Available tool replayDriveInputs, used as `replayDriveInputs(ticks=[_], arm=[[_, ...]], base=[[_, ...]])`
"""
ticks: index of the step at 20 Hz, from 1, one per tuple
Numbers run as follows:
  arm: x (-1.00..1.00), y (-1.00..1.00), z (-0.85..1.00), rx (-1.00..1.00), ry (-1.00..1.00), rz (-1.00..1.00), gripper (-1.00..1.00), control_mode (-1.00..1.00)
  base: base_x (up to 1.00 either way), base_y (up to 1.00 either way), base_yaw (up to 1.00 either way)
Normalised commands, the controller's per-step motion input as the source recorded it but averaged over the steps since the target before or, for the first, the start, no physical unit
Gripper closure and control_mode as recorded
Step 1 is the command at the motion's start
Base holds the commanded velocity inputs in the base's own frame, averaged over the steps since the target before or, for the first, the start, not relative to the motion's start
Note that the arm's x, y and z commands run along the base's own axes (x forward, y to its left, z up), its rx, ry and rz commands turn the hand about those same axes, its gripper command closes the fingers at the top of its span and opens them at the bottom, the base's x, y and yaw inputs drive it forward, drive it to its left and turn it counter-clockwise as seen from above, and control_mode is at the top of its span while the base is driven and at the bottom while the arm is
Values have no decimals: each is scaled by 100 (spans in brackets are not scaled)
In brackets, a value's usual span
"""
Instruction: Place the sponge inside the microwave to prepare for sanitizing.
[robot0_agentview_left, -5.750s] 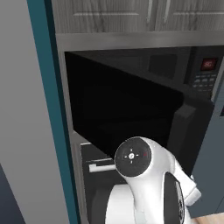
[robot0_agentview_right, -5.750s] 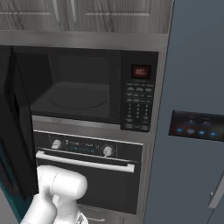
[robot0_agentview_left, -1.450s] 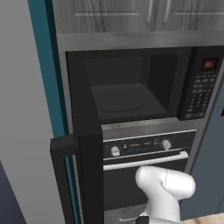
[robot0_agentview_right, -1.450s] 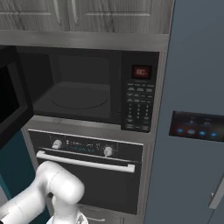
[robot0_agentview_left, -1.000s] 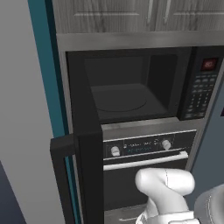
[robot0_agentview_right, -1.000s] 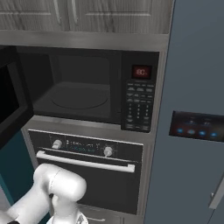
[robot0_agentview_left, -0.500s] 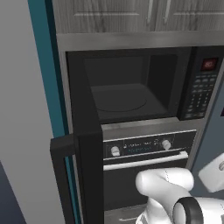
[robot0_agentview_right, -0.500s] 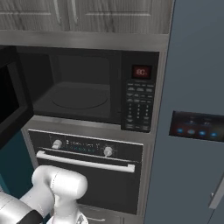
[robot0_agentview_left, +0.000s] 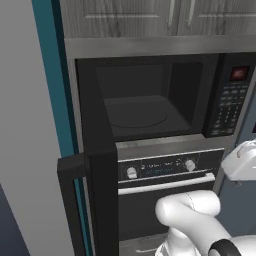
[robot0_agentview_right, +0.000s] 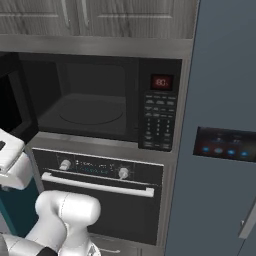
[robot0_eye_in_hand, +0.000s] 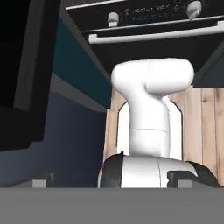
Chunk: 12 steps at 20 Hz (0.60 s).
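Behind the raised arm, the microwave (robot0_agentview_left: 150, 100) stands with its door (robot0_agentview_left: 97, 165) swung wide to the left, so the dark cavity and its round turntable (robot0_agentview_right: 91, 112) lie open to a straight reach from the front. Its keypad panel (robot0_agentview_right: 159, 120) and red display (robot0_agentview_right: 161, 82) sit on the right side, and the black oven (robot0_agentview_right: 100, 192) with two knobs and a bar handle (robot0_agentview_right: 97, 184) is directly below.

The sponge cannot be made out in these frames, so where it lies is not something I can say (nor whether it is already carried). The pincer (robot0_eye_in_hand: 111, 183) appears at the bottom of the hand view as two small dark tips set well apart, one at each side, and nothing is visible between them; it looks spread wide and empty-handed, though the lowest strip of that view is cut off. That view looks down past the oven front to a wooden floor (robot0_eye_in_hand: 199, 127).

Going by the task, the sponge should be light, soft and compressible, unlikely to slip but apt to squash or fold. A hold across its narrow sides, near the middle, with only gentle closing would probably keep it level. Being flat, it would likely need the tips brought right down to whatever surface carries it.
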Motion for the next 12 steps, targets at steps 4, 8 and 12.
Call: replayDriveInputs(ticks=[4, 8, 12], arm=[[94, -36, -27, 0, -1, -19, -100, -100], [60, -14, -41, -1, -11, -3, -100, -100], [37, -4, -50, -4, -7, 1, -100, -100]], base=[[0, 0, 0], [0, 0, 0], [0, 0, 0]])
